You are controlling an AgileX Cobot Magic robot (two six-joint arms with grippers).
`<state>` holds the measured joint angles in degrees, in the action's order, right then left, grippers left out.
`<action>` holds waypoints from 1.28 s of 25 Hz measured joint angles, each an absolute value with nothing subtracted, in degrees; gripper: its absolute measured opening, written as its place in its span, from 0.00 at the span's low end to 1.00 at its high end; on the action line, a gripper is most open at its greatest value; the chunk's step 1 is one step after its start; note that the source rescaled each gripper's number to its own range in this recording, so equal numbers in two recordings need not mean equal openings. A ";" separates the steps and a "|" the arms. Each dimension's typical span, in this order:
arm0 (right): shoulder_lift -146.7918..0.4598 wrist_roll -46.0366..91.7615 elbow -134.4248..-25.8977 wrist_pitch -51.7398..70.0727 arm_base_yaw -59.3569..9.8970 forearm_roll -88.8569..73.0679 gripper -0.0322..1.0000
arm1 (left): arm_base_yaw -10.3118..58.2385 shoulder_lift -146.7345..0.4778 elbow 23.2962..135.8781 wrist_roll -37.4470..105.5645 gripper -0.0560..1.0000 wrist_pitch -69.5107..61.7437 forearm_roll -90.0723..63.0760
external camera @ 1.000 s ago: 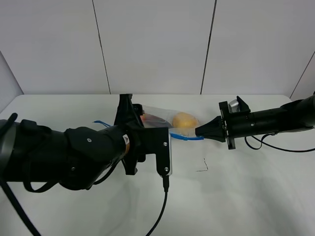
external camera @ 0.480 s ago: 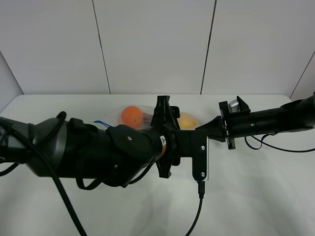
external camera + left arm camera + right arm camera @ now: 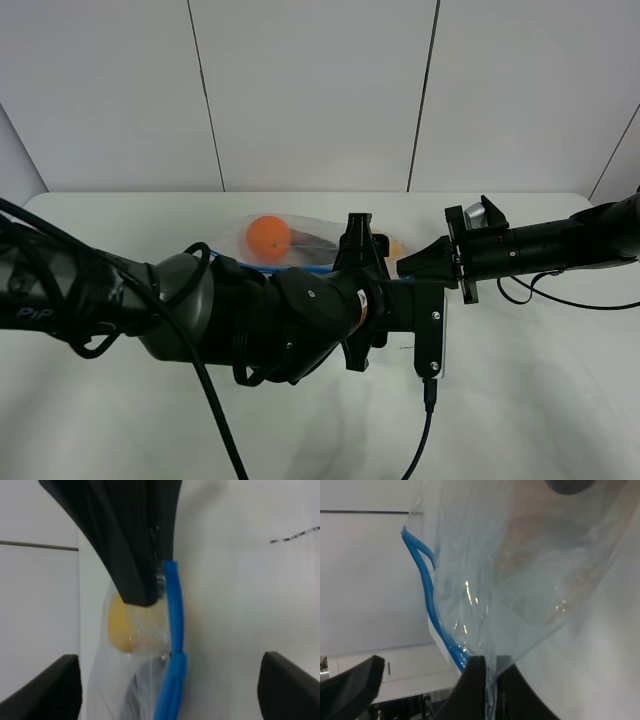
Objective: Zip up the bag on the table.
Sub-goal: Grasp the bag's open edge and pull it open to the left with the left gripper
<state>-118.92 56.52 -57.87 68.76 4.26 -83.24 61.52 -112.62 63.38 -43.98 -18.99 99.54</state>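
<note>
1 clear bag (image 3: 310, 225) on table (image 3: 520, 380), R gripper (image 3: 487, 680) pinching its end, L gripper (image 3: 170, 680) spread astride blue zip (image 3: 175, 610)

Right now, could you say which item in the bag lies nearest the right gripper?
The yellow pear: it sits at the end of the bag that the right gripper pinches; the orange lies at the far end, past the dark eggplant.

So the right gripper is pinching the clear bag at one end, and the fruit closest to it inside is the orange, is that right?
Not quite. The right gripper does pinch the bag at one end, but the fruit closest to it is the yellow pear. The orange sits towards the bag's other end, as the exterior high view shows.
</note>
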 joint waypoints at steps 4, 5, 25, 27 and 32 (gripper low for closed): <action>-118.92 56.52 -57.87 68.76 4.26 -83.24 0.03 | 61.58 -115.06 66.08 -44.02 0.93 -19.00 99.54; -118.92 56.52 -57.87 68.76 4.26 -83.18 0.03 | 61.58 -115.48 66.52 -44.02 0.92 -19.00 99.54; -118.92 56.30 -57.87 68.76 4.26 -82.92 0.03 | 61.52 -115.75 67.02 -44.14 0.41 -19.87 99.54; -118.92 56.30 -57.87 68.76 4.26 -82.92 0.03 | 61.52 -115.75 67.02 -44.14 0.35 -19.67 99.54; -118.92 56.30 -57.87 68.76 4.26 -82.92 0.03 | 61.52 -115.75 67.02 -44.14 0.25 -19.38 99.54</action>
<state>-118.92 56.30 -57.87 68.76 4.26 -82.92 61.52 -115.75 67.02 -44.14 -19.38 99.54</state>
